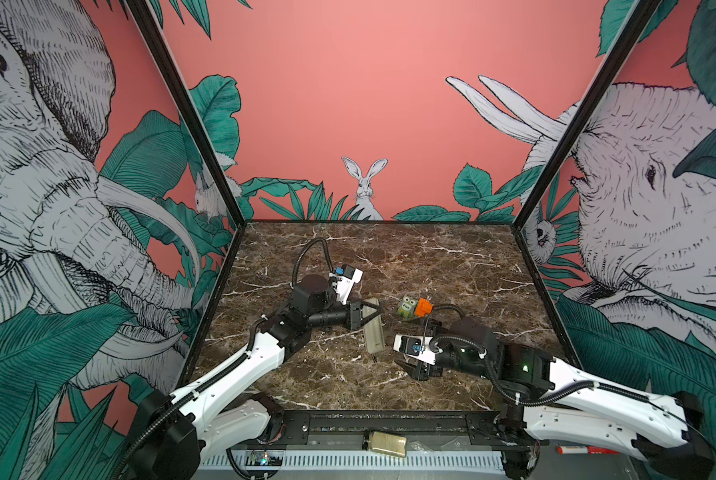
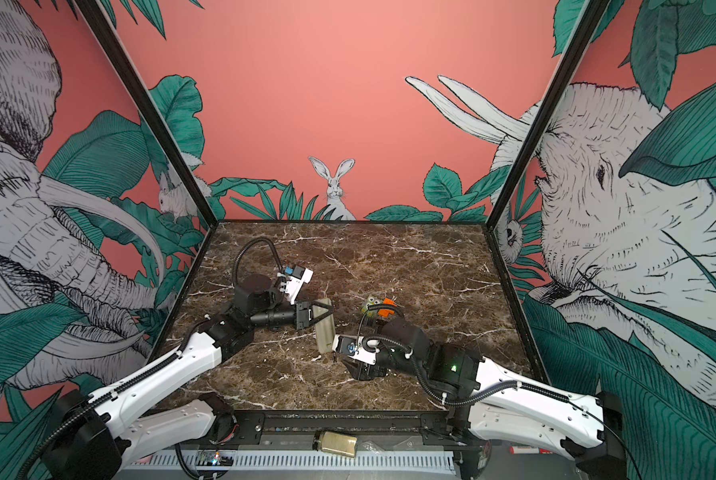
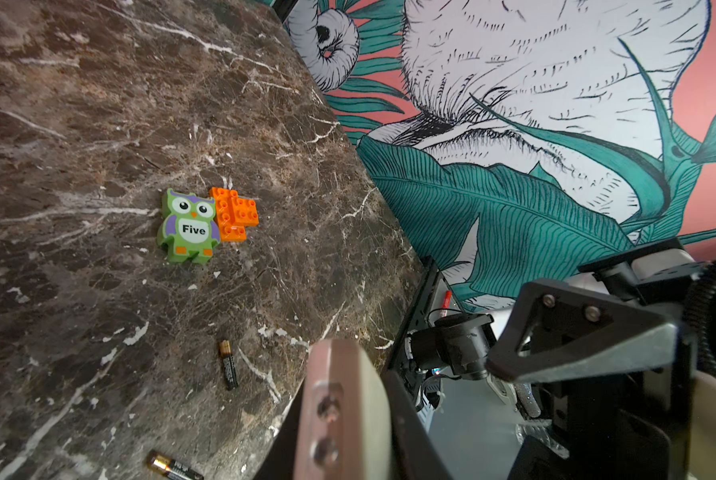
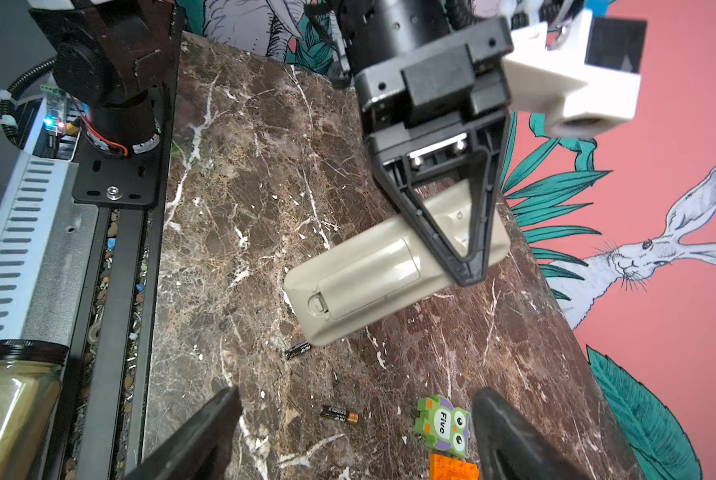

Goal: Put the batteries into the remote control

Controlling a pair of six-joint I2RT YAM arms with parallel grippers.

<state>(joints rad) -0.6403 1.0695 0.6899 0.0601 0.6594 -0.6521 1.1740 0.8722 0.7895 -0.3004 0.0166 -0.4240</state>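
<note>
My left gripper (image 1: 368, 318) is shut on the remote control (image 1: 373, 328), gripping one end and holding it tilted above the marble with its pale back and closed battery cover (image 4: 368, 276) facing up. Two batteries lie loose on the table. One battery (image 4: 339, 414) lies in the open between my right gripper's fingers, and a second battery (image 4: 297, 350) lies just under the remote's free end. The left wrist view shows both batteries (image 3: 228, 364) (image 3: 173, 467) beside the remote's edge (image 3: 348, 411). My right gripper (image 4: 354, 436) hovers open above the table, in front of the remote, holding nothing.
A green owl block marked "Five" (image 1: 408, 307) and an orange brick (image 1: 424, 307) sit right of the remote, close to my right arm. A jar with a black cap (image 1: 385, 444) lies on the front rail, off the marble. Walls enclose three sides.
</note>
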